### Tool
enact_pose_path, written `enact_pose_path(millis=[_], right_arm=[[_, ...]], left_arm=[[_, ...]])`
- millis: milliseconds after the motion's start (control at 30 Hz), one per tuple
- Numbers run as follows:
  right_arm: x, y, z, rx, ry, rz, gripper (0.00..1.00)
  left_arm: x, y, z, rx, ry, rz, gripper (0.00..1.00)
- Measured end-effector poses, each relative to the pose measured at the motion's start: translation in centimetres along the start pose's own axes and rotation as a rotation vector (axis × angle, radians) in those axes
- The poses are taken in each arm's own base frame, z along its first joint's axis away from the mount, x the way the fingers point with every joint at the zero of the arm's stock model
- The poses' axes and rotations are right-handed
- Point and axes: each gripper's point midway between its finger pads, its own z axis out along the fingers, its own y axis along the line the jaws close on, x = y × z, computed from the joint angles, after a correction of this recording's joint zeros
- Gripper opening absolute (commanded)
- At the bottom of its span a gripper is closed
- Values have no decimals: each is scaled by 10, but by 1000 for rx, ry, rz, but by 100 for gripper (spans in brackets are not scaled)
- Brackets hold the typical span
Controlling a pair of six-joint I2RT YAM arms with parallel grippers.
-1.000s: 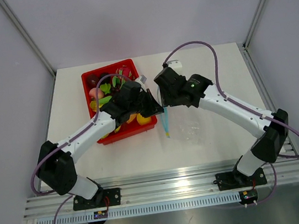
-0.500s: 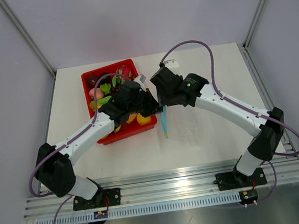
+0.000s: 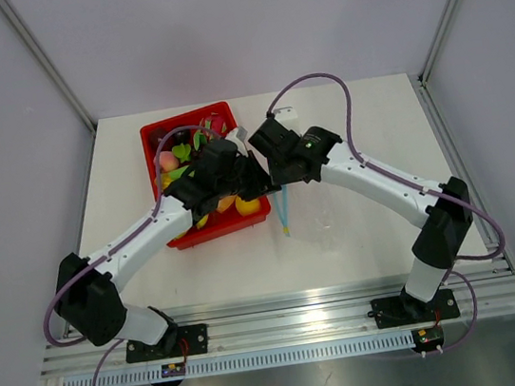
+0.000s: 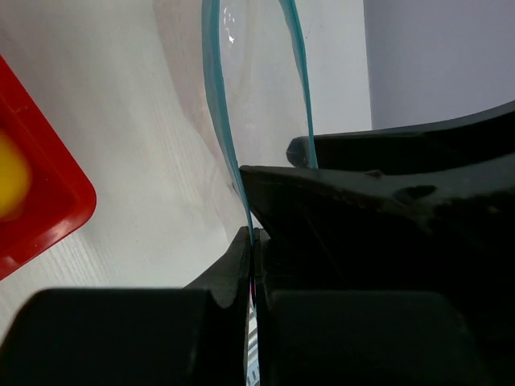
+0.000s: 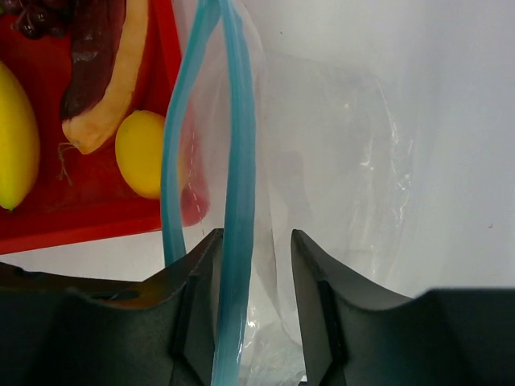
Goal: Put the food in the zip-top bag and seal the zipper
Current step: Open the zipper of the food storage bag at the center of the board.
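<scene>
While left fingers point(image 4: 224, 272) pinch zipper point(image 4: 216, 121) — right fingers point(image 5: 310, 277) straddle it.

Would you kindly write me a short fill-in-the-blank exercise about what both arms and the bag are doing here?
The left gripper is ___ on the clear plastic bag's light blue-teal zipper strip. That strip passes ___ the fingers of the open right gripper. The round yellow toy fruit lies in the ___ rectangular tray.
Missing words: shut; between; red.
</scene>
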Motion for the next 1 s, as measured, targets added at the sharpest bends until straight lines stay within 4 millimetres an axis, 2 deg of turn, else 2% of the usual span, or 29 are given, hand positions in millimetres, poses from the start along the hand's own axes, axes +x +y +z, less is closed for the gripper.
enact_pose_path(millis=[167, 300, 333, 367, 500, 600, 667, 733, 800, 900, 1000], right_arm=[[7, -2, 1, 11, 17, 7, 29], [15, -11, -4, 17, 24, 29, 11], [16, -15, -8, 16, 19, 36, 2], [16, -18, -13, 14, 12, 42, 0], [3, -37, -36, 36, -52, 67, 0], [-14, -56, -54, 62, -110, 71, 0], [-32, -68, -68, 78, -162, 83, 0], [-49, -77, -84, 80, -221, 99, 0], [-57, -84, -97, 77, -262, 106, 0], [-58, -96, -109, 91, -294, 110, 0], [-40, -108, -97, 141, -265, 84, 0]], left_arm=[[-3, 2, -2, -17, -20, 5, 0], [-6, 4, -4, -27, -34, 13, 0], [-6, 5, -5, -33, -37, 16, 0], [-6, 6, -5, -36, -39, 16, 0], [-11, 9, -6, -47, -51, 16, 0], [-19, 11, -11, -66, -60, 21, 0], [-32, 2, -17, -61, -83, 36, 0], [-47, -17, -24, -26, -121, 63, 0], [-56, -28, -28, 0, -146, 82, 0], [-56, -30, -25, 16, -144, 100, 0], [-45, -16, -11, -3, -104, 104, 0]])
